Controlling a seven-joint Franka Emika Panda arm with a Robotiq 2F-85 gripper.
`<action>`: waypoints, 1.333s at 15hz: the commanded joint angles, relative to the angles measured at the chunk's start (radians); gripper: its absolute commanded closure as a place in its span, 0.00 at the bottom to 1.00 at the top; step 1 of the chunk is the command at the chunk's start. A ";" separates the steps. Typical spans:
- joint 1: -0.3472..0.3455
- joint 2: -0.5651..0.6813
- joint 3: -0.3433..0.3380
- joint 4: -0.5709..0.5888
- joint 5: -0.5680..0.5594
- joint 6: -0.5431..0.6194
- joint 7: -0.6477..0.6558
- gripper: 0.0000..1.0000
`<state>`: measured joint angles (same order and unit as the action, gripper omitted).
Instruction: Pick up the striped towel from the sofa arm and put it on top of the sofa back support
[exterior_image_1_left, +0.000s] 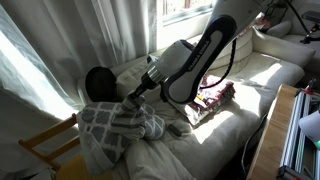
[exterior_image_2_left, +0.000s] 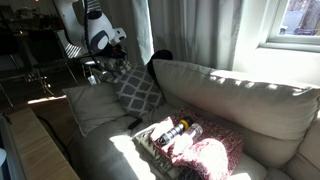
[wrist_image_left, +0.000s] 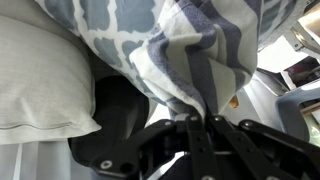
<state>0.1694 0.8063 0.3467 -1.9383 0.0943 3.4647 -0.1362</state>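
Observation:
The towel is grey and white with a stripe pattern. In an exterior view it (exterior_image_1_left: 112, 125) drapes over the sofa arm, bunched up under my gripper (exterior_image_1_left: 133, 97). In an exterior view it (exterior_image_2_left: 136, 90) hangs down from my gripper (exterior_image_2_left: 118, 62) against the arm end of the sofa. In the wrist view the towel (wrist_image_left: 170, 45) is in the upper frame and a fold of it is pinched between my closed fingers (wrist_image_left: 198, 122). The sofa back support (exterior_image_2_left: 230, 95) is a cream cushion.
A black round object (exterior_image_1_left: 98, 82) sits behind the sofa arm. Bottles and a pink fluffy cloth (exterior_image_2_left: 205, 155) lie on the seat. A wooden chair (exterior_image_1_left: 50, 145) stands beside the arm. Curtains (exterior_image_1_left: 60, 40) hang behind.

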 joint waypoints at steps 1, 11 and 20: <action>0.021 -0.003 -0.030 0.000 -0.056 -0.001 0.066 0.96; 0.260 0.011 -0.439 0.166 0.230 0.061 0.045 0.99; 0.391 0.164 -0.708 0.433 0.347 -0.080 0.073 0.99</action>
<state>0.4995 0.8865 -0.2589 -1.6279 0.3812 3.4215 -0.0845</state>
